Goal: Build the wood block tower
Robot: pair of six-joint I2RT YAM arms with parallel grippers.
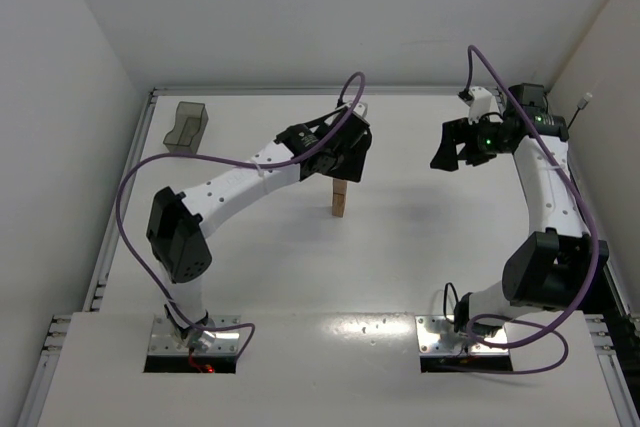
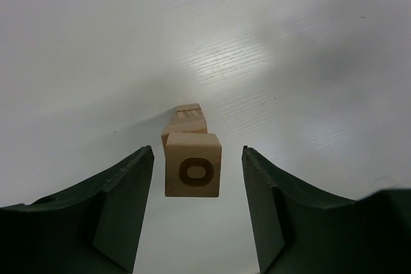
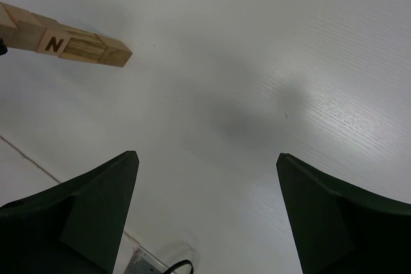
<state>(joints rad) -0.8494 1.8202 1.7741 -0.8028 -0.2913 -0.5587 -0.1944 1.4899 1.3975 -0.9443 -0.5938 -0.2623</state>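
Observation:
The tower (image 1: 340, 199) is a narrow upright column of tan wood blocks in the middle of the table. In the left wrist view I look down on it at a slant; its top block (image 2: 193, 164) shows a dark ring mark. My left gripper (image 1: 345, 169) hovers just above the tower, open, its fingers (image 2: 122, 206) apart on either side of the top block without touching it. My right gripper (image 1: 452, 150) is open and empty, raised at the right rear. In the right wrist view the tower (image 3: 64, 43) shows at the upper left, one block marked N.
A translucent dark-grey bin (image 1: 186, 127) stands at the table's far left rear. White walls enclose the table on the left, back and right. Purple cables loop off both arms.

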